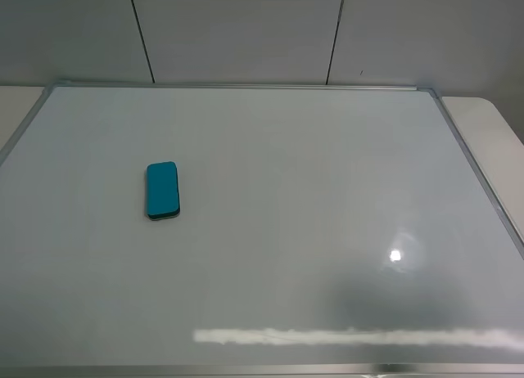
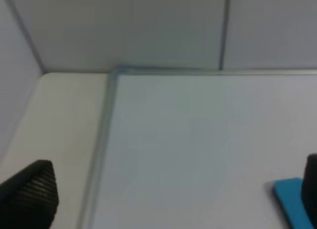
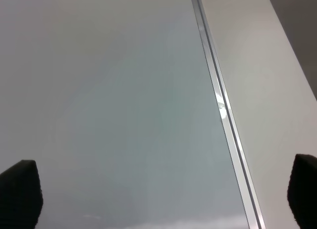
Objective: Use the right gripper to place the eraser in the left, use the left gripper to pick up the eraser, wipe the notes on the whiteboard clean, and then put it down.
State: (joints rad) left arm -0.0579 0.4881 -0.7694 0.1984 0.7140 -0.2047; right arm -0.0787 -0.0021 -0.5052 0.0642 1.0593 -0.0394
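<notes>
The high camera looks steeply down over the whole whiteboard [image 1: 286, 231]. The left wrist camera sits high near its far-left corner, sharing the eraser [image 1: 162, 190]; the right wrist camera looks along the right frame edge [image 3: 223, 115].

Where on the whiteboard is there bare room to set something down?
Nearly everywhere: from the blue eraser rightward to the whiteboard's right frame edge, and between the eraser and the far edge. Nothing is crowded; only the eraser's spot left of centre is taken.
</notes>
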